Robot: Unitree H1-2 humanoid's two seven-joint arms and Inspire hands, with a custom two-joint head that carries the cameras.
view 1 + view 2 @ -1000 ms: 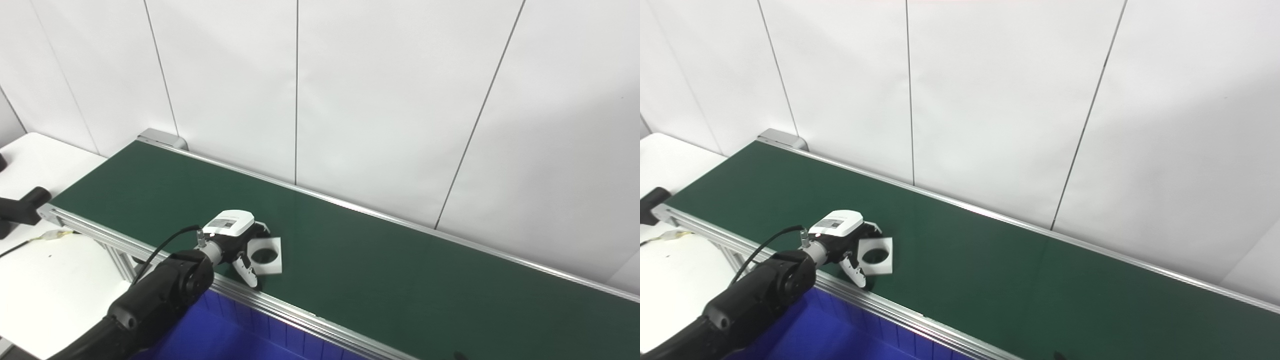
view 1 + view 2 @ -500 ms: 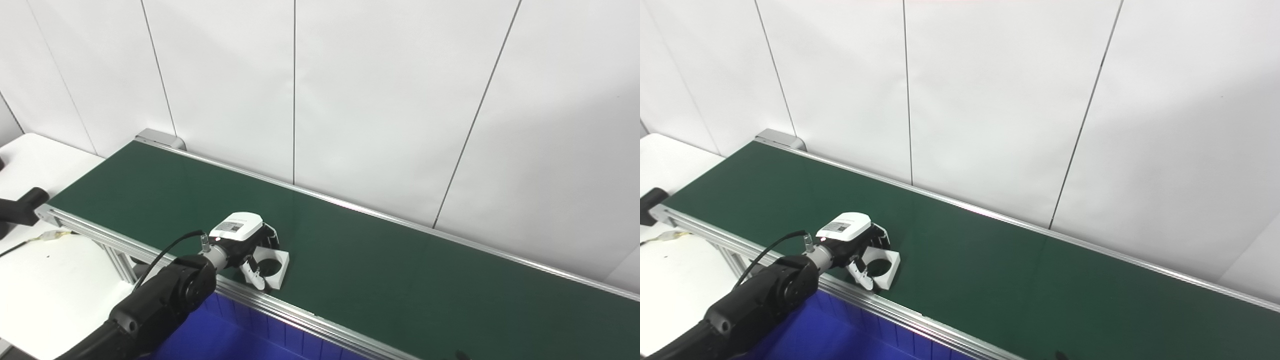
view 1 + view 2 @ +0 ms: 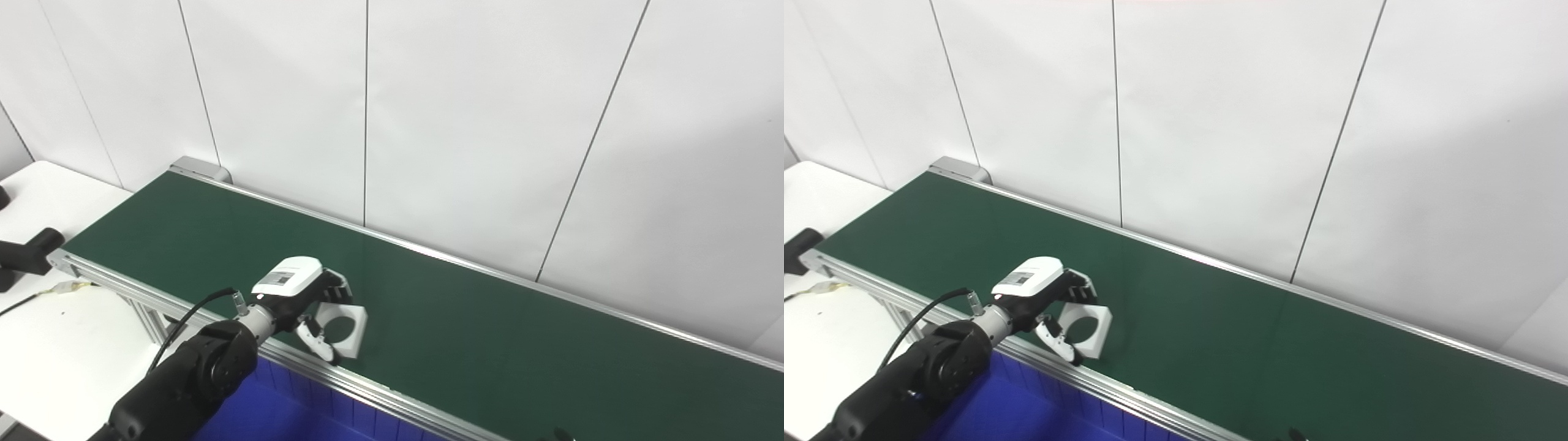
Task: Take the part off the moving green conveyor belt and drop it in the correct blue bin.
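The part is a white square block with a round hole [image 3: 344, 326], tilted up on edge above the green conveyor belt [image 3: 490, 343] near its front rail. My left hand [image 3: 309, 301] is shut on it, fingers over its top edge and thumb at its lower left. It also shows in the right eye view [image 3: 1085, 327], with the left hand [image 3: 1048, 296] around it. A blue bin [image 3: 294, 416] lies below the front rail, under the hand. Only the tip of my right hand shows, at the bottom edge right of centre.
The belt's aluminium front rail [image 3: 380, 392] runs between the hand and the bin. A white table [image 3: 55, 343] with a black object [image 3: 24, 254] and a cable stands at the left. White wall panels rise behind the belt.
My left hand has closed on the part, tipped it from flat up onto its edge and lifted it, shifting slightly right along the belt.
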